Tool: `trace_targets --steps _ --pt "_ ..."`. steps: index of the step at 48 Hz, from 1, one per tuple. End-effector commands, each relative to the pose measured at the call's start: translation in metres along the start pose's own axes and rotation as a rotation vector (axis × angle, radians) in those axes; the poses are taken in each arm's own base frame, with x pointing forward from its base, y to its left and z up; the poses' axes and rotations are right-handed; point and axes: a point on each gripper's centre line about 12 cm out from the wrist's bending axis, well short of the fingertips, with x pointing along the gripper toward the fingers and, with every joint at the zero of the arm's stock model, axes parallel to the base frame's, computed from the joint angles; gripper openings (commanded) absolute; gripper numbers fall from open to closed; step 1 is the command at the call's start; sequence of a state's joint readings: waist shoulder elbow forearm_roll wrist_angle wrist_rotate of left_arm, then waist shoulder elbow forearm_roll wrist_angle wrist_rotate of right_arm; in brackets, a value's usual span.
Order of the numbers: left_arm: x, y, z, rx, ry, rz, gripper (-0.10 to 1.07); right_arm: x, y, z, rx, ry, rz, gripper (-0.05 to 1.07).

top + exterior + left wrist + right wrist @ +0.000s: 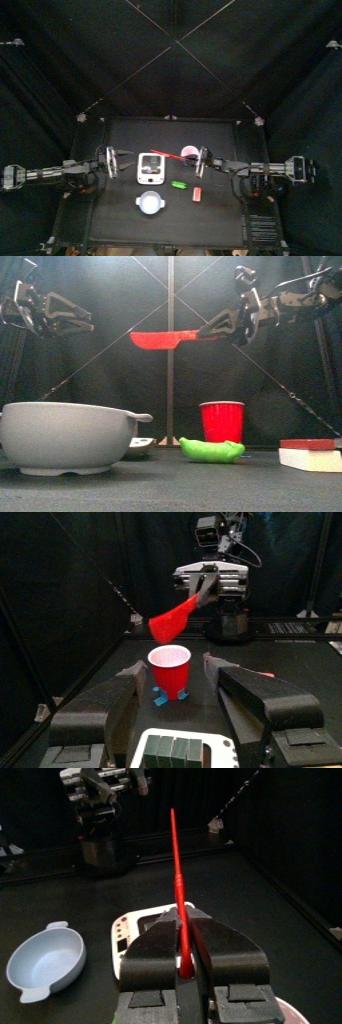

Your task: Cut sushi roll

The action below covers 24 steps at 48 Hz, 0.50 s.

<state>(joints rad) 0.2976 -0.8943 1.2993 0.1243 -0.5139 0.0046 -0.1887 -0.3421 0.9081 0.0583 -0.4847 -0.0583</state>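
Right gripper (183, 958): raised above the surface (120, 215), fingers clenched on the handle of a red knife (177, 868), whose flat blade is carried level in the air in the front view, pointing toward the middle. Left gripper (178, 684): also raised, at the left side, fingers spread apart and grasping nothing. Sushi roll (175, 750): a dark stubby log of several segments, seen lying on a white board (221, 748) directly under the left gripper in the left wrist view; in the top view the board (152, 168) is placed at the middle of the surface with the dark roll (151, 163) on it. Red cup (222, 420): upright, standing beyond the board, on a small blue piece in the left wrist view. Bowl (67, 434): pale grey-blue with small side handles, set near the front of the surface, empty as seen in the right wrist view. Green piece (211, 450): lying on the surface in front of the cup in the front view. Red-topped white block (311, 454): at the right edge of the front view, identity not discernible
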Motion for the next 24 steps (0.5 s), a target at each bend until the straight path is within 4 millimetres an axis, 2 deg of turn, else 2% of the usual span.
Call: trace_targets --steps 1,11,24 --pt "0.002 0.0 0.0 0.02 -0.003 -0.007 0.86 0.021 0.005 0.006 -0.018 -0.033 0.018 0.3" --pt "-0.002 -0.008 -0.008 0.096 0.016 -0.06 0.86 0.051 0.025 -0.008 -0.109 0.028 0.105 0.31" --pt "-0.005 -0.018 -0.016 0.171 0.035 -0.129 0.86 0.061 0.038 -0.005 -0.14 0.02 0.145 0.31"
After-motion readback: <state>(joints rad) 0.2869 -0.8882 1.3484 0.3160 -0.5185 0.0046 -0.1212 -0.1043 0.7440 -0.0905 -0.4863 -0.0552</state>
